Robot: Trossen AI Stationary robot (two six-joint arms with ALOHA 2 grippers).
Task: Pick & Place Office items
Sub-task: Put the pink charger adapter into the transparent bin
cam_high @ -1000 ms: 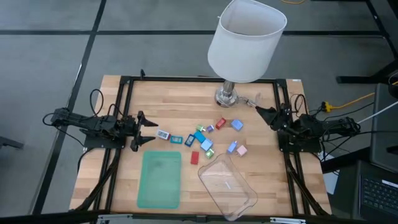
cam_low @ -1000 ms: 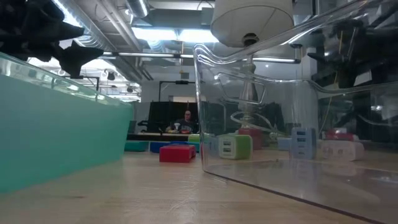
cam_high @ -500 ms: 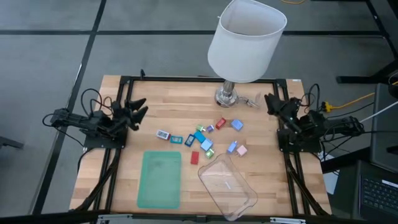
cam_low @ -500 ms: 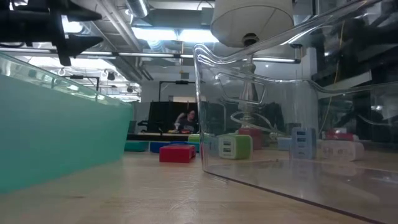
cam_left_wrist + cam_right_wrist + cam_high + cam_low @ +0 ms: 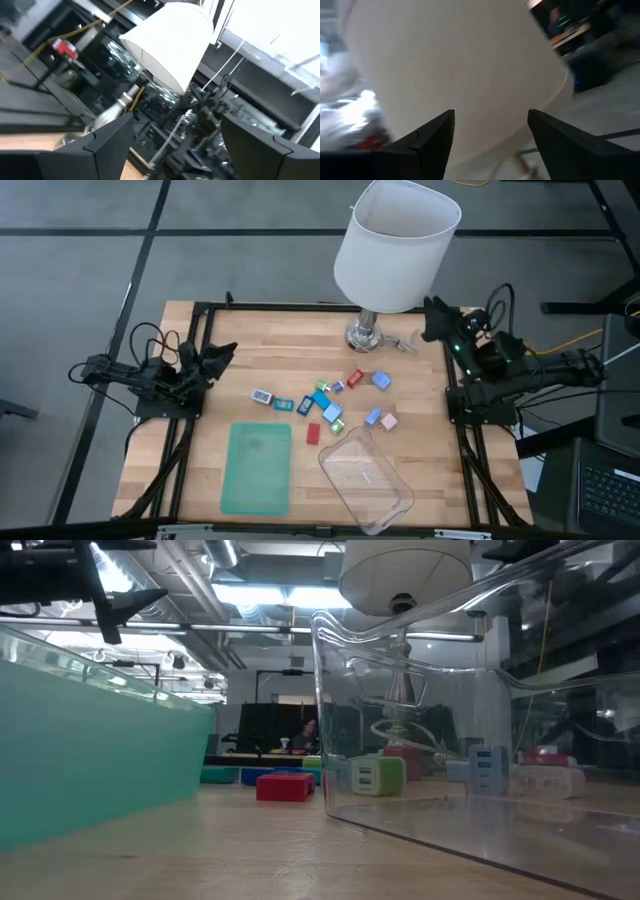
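From above, the small coloured plastic office items (image 5: 335, 401) lie scattered mid-table on the wooden tabletop (image 5: 280, 350), between the flat green rectangular tray (image 5: 257, 468) and the white-shaded lamp (image 5: 393, 248). The clear plastic tub (image 5: 366, 478) holds nothing, as does the tray, so the sorting looks unstarted. The left gripper (image 5: 218, 356) hangs at the table's left edge, jaws apart and empty. The right gripper (image 5: 432, 316) is raised near the lamp, also spread and empty.

At table height, a red block (image 5: 284, 786) and a green block (image 5: 364, 776) sit on the wood.

The left wrist view looks at the lamp.

The right wrist view is filled by the shade between parted fingers.
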